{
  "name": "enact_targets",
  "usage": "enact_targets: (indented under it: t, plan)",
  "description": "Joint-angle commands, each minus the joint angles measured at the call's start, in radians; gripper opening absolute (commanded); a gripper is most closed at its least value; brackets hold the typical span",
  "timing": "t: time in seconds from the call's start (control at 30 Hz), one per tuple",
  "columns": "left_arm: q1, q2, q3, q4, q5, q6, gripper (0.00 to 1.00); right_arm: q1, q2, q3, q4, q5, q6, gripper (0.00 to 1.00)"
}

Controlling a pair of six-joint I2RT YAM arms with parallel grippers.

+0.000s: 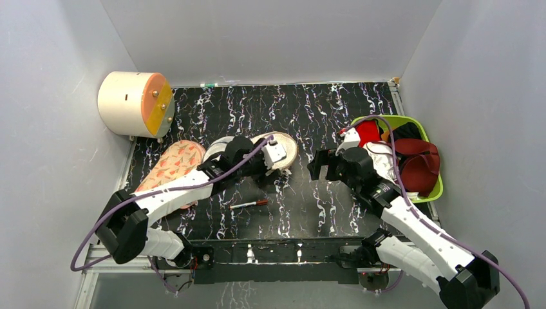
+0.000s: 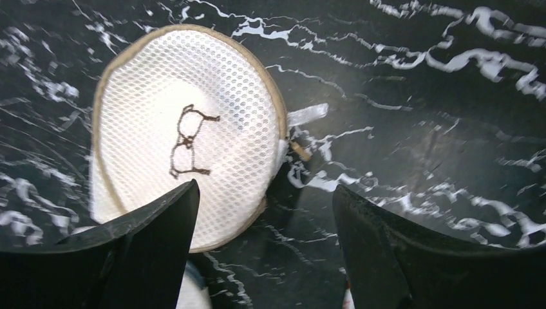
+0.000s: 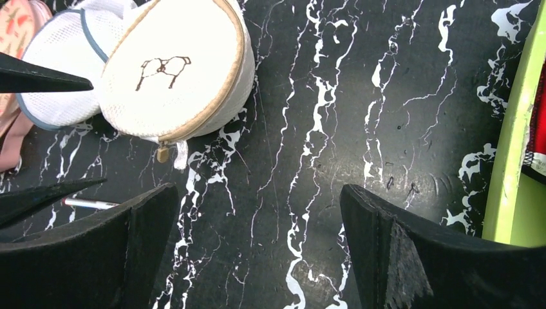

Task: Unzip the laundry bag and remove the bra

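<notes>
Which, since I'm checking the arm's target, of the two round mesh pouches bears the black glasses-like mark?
The cream-beige laundry bag with the tan zip rim; the grey-white pouch beside it has a blue-grey rim and no visible mark.

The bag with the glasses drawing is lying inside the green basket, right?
No. The bag lies on the black table, not inside the green basket. The top view shows it near the table's middle, with the basket away at the right edge.
</notes>
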Motion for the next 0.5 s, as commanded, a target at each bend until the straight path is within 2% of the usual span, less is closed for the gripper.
enact_targets:
  t: [0.0, 0.1, 0.17, 0.23, 0.33, 0.47]
  plan:
    - [-0.019, -0.06, -0.024, 0.005, 0.001, 0.395, 0.66, -0.002, -0.025, -0.012, 0.073, 0.011, 0.017, 0.98]
    - [-0.02, -0.019, -0.024, 0.016, -0.045, 0.497, 0.57, -0.002, -0.013, -0.012, 0.083, 0.002, 0.023, 0.98]
    - [-0.021, -0.005, -0.031, 0.068, -0.051, 0.495, 0.54, -0.002, 0.001, -0.012, 0.097, -0.018, 0.033, 0.98]
    - [-0.021, 0.002, -0.045, 0.111, -0.001, 0.456, 0.54, -0.002, 0.023, -0.014, 0.112, -0.043, 0.046, 0.98]
    - [-0.024, 0.03, -0.062, 0.156, 0.043, 0.415, 0.59, -0.002, 0.061, -0.009, 0.13, -0.094, 0.05, 0.98]
    - [-0.03, 0.094, -0.037, 0.177, -0.019, 0.368, 0.56, 0.0, 0.094, -0.004, 0.143, -0.149, 0.036, 0.98]
